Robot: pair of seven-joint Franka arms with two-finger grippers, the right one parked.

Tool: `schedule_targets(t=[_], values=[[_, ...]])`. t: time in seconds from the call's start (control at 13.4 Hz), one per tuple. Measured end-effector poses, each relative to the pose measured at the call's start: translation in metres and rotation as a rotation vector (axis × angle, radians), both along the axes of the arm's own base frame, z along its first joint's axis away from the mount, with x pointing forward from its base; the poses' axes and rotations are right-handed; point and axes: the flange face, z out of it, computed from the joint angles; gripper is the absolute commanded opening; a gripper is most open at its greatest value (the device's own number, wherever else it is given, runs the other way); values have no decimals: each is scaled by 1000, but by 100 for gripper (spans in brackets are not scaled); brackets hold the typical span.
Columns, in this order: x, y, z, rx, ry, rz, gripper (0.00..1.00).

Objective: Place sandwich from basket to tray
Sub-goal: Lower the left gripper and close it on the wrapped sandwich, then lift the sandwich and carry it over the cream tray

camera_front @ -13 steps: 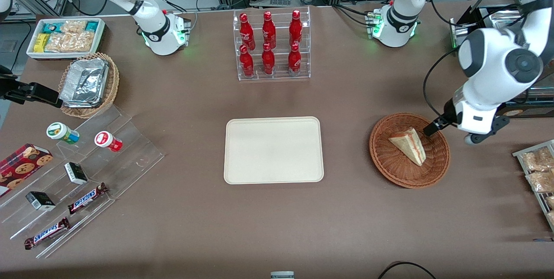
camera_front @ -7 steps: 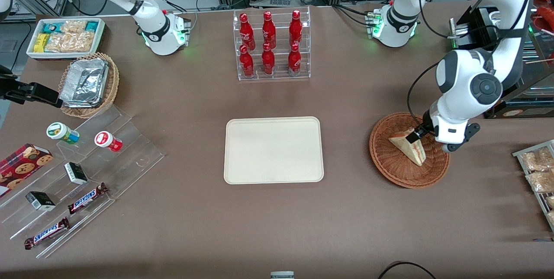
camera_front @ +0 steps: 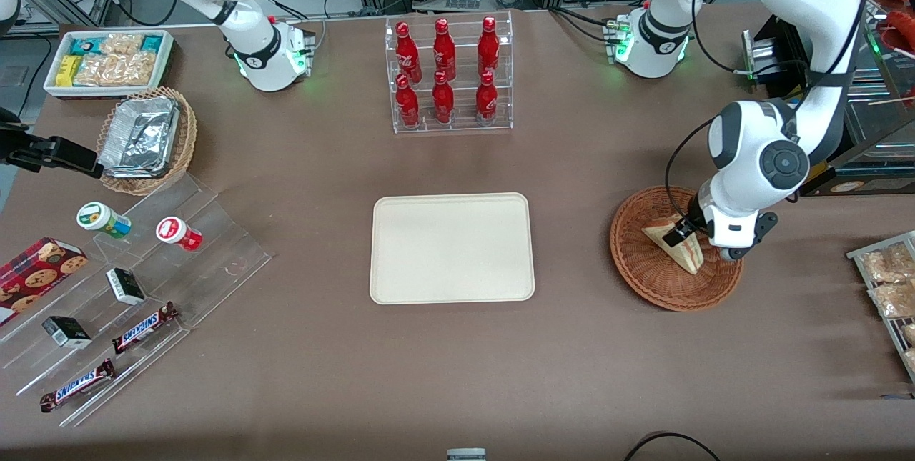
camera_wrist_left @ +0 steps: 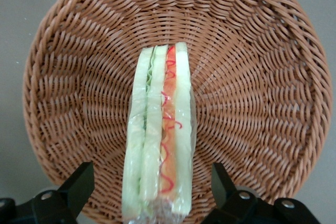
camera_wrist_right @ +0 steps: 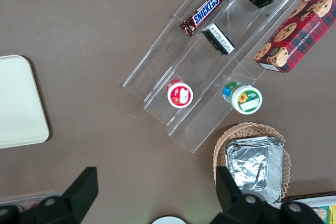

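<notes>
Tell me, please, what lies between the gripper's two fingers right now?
Nothing yet; the sandwich stands on edge below the open gripper's fingers, inside the basket; the left wrist view shows gaps on both sides.

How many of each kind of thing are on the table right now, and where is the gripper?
Red bottles: 6
Candy bars: 2
Small dark boxes: 2
Lidded cups: 2
Cookie box: 1
Sandwich: 1
Basket: 1
Foil basket: 1
Tray: 1
Snack bin: 1
Total: 18
Gripper: open, above the sandwich in the basket.
</notes>
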Motion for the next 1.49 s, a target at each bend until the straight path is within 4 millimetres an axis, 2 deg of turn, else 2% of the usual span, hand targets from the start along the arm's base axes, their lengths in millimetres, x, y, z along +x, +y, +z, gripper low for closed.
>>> schedule_targets(t=[0.07, 0.22, 0.67, 0.82, 0.97, 1.19, 1.49], values=[[0, 0, -5, 1, 1, 27, 32], [1, -1, -9, 3, -3, 86, 2], [4, -12, -5, 3, -13, 100, 0], [11, -17, 7, 8, 8, 79, 0], [22, -30, 31, 14, 43, 37, 0], [33, -71, 70, 62, 48, -74, 0], [24, -152, 95, 76, 17, -283, 0]])
